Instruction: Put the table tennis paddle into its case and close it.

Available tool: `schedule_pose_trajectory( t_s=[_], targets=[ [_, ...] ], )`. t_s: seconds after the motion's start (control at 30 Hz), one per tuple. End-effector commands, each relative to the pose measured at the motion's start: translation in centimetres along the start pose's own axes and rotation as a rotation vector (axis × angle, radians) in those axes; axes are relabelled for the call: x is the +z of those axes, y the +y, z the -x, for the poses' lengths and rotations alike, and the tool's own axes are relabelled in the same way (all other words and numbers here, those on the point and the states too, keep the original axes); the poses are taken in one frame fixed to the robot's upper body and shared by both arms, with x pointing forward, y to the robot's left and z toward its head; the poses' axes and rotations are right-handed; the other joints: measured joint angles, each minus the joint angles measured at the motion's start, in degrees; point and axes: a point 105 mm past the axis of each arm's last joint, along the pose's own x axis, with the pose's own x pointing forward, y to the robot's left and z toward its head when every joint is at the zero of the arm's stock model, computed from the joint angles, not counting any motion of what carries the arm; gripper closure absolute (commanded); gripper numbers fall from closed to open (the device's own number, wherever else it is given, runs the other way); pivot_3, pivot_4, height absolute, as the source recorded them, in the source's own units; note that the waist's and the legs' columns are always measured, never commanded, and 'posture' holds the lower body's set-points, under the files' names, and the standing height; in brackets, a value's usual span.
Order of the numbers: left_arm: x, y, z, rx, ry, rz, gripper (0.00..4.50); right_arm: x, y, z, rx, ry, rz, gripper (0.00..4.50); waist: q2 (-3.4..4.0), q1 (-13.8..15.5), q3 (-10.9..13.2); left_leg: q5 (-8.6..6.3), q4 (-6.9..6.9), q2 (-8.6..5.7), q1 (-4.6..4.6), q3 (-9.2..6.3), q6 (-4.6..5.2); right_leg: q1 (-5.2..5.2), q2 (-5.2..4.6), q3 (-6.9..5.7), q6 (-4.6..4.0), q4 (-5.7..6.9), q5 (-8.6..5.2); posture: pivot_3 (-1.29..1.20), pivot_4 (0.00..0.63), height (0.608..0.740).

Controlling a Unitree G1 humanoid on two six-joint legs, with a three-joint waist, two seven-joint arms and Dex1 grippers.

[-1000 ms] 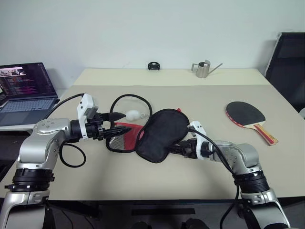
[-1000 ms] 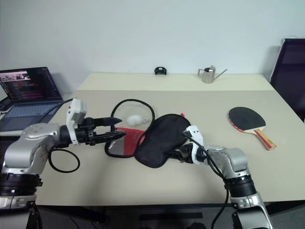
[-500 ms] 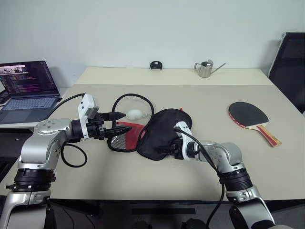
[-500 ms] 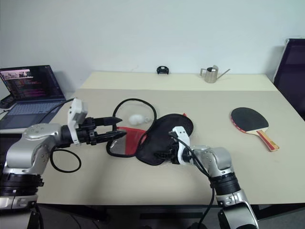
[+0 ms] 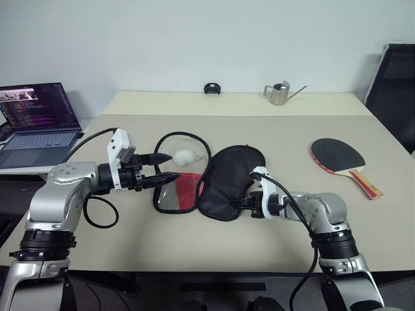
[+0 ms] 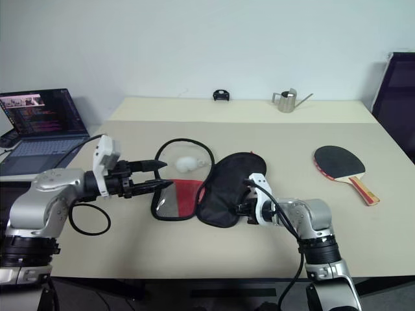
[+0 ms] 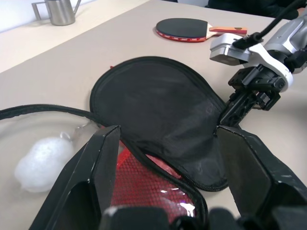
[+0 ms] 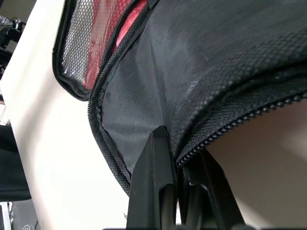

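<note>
- Case [image 5: 227, 181]: lying unzipped at table [image 5: 194, 246] centre; black flap spreading right, red/mesh half [image 5: 176, 192] to its left, white ball charm [image 5: 185, 155] just beyond.
- R gripper [image 5: 243, 203]: pinching case flap's near-right zip edge, fingers pressed together on the fabric.
- L gripper [image 5: 165, 167]: hovering at case's left end, fingers spread, gripping nothing.
- Table tennis paddle [image 5: 340, 160]: lying flat far right, black face up, well apart from case.
- Laptop [image 5: 35, 120] sitting far left; metal watering can [image 5: 277, 93] at far edge.
</note>
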Motion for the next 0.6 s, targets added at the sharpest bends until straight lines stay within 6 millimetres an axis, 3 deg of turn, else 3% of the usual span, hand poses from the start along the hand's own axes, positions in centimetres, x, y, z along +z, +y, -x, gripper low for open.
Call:
schedule_pose_trajectory(
  t_s=[0.03, 0.6],
  targets=[
    [0.7, -0.2, 0.0, -0.008, -0.007, -0.042, 1.06, 1.3, 0.0, 1.3, 0.006, -0.033, 0.027, 4.47, 0.00, 0.00, 0.00, 0.00, 0.00, 0.00, -0.01, 0.00, 0.00, 0.00, 0.00, 0.00, 0.00, -0.01, 0.00, 0.00, 0.150, 0.740],
    [1.0, -1.2, -2.0, -0.103, -0.024, -0.052, 1.06, 2.6, -4.6, 5.1, -0.107, 0.053, 0.090, 4.47, -0.02, 0.09, 0.01, 0.00, 0.01, -0.01, -0.06, 0.00, 0.01, 0.01, -0.01, -0.03, 0.00, -0.04, 0.00, 0.00, 0.150, 0.740]
  ],
)
